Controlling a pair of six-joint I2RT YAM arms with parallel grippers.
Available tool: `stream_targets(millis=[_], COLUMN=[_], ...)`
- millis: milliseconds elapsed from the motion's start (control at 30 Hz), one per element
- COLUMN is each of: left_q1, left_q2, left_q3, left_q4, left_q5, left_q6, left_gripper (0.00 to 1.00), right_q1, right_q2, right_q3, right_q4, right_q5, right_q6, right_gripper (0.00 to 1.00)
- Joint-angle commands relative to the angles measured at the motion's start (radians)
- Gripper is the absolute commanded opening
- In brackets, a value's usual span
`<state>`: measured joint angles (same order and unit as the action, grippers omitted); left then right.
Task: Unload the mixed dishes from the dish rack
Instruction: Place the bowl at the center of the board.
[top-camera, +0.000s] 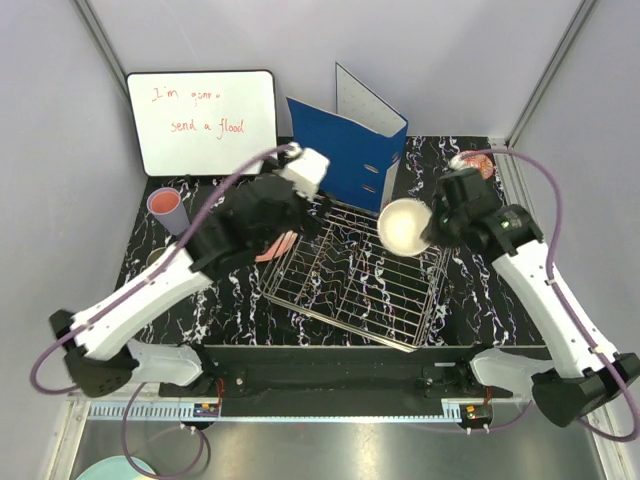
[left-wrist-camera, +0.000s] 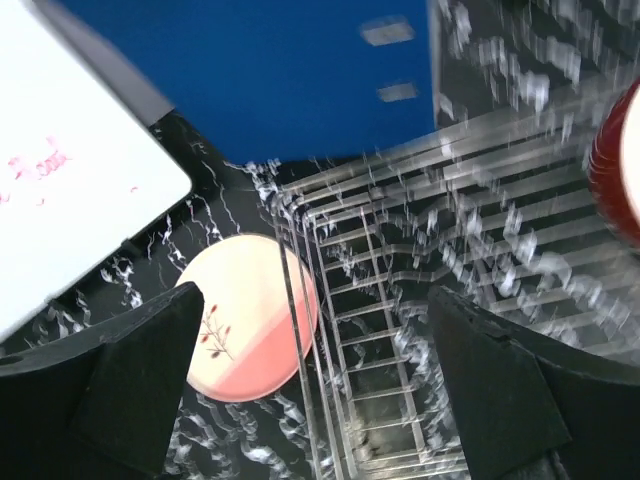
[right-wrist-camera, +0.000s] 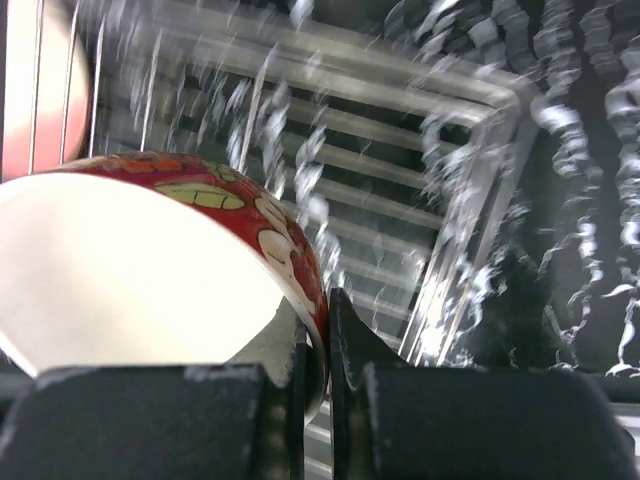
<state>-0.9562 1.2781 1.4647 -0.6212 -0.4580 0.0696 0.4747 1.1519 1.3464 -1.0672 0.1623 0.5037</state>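
Bowl (right-wrist-camera: 150, 260) rim inside right tool (right-wrist-camera: 318, 345)

Whiteboard (top-camera: 200, 122) at back left, red handwriting, top line "I'm" then a second word (too scrawled to be sure), bottom line "send a flood"

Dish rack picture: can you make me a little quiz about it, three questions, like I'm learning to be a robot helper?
1. True or false: the right fingers pinch the rim of a red-patterned bowl.
2. Pick one: what colour is the ring binder standing behind the dish rack? A blue, B green, C yellow.
3. Fill the gap: the left fingers are spread wide, so that gripper is ____ (open or shut).

Key: 1 true; 2 A; 3 open.
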Motion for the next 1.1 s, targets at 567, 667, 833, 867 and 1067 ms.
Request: stream_targets(millis=[567, 667, 833, 867, 1067], left_q1=[0.050, 0.050, 0.050, 0.050, 0.050], left_q2=[-0.513, -0.526, -0.510, -0.505, -0.468], left_q3=[-0.454, -0.483, -0.501, -0.506, -0.504], left_q4=[0.212, 0.218, 0.209, 0.207, 0.196], left_q5=[-0.083, -0.097, -0.082, -0.076, -0.036], left_q6=[-0.364, -0.352, -0.347, -0.352, -0.372], left_gripper=[0.99, 0.99, 0.99, 0.99, 0.99], right_q1=[-0.677, -0.696, -0.709, -0.711, -0.723], right_q2=[0.572, 0.643, 0.727, 0.739, 0.818], right_q3=[0.253, 0.283, 0.289, 0.289, 0.289], right_q4=[0.374, 0.352, 0.337, 0.335, 0.343], right_q5=[-0.034, -0.031, -0.030, -0.040, -0.066], right_q6=[0.179, 0.182, 0.188, 0.191, 0.193], right_gripper=[0.00, 0.00, 0.00, 0.00, 0.00])
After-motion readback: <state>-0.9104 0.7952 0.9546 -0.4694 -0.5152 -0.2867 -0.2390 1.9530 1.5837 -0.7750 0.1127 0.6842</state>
